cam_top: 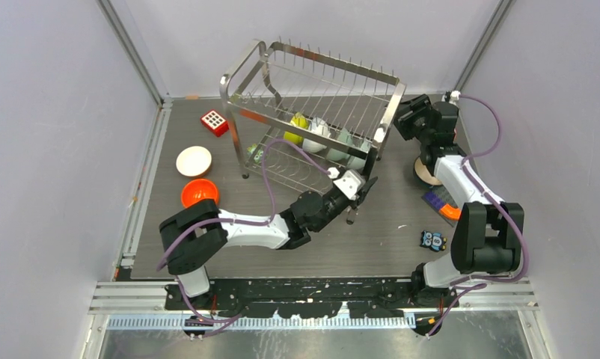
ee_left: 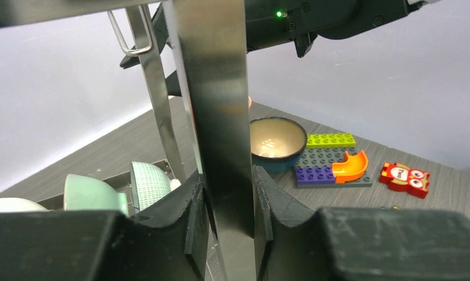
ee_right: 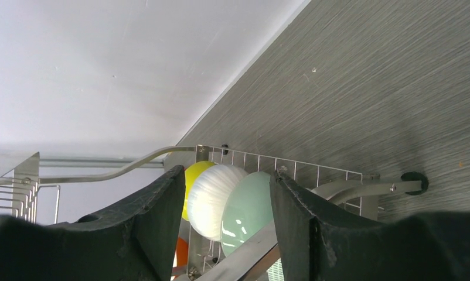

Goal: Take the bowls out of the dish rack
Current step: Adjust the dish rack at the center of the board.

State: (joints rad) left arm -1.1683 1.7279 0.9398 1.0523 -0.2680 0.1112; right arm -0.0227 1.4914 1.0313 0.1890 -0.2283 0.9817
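Note:
The steel dish rack (cam_top: 319,82) stands at the back middle. Its lower tier holds a yellow bowl (cam_top: 298,129), a white bowl (cam_top: 317,133) and a teal bowl (cam_top: 340,140), all on edge. My left gripper (cam_top: 360,191) is at the rack's front right leg. In the left wrist view it (ee_left: 227,175) is shut on the flat steel upright (ee_left: 218,117). My right gripper (cam_top: 400,120) is at the rack's right end. It (ee_right: 227,175) stands open, looking at the yellow (ee_right: 197,172), white (ee_right: 218,199) and teal (ee_right: 247,211) bowls.
A white bowl (cam_top: 194,161) and an orange bowl (cam_top: 200,193) sit on the table left of the rack. A dark blue bowl (ee_left: 278,140) sits right of it, by toy bricks (ee_left: 332,164). A red dotted block (cam_top: 215,122) lies at back left, and a small owl toy (cam_top: 432,239) at front right.

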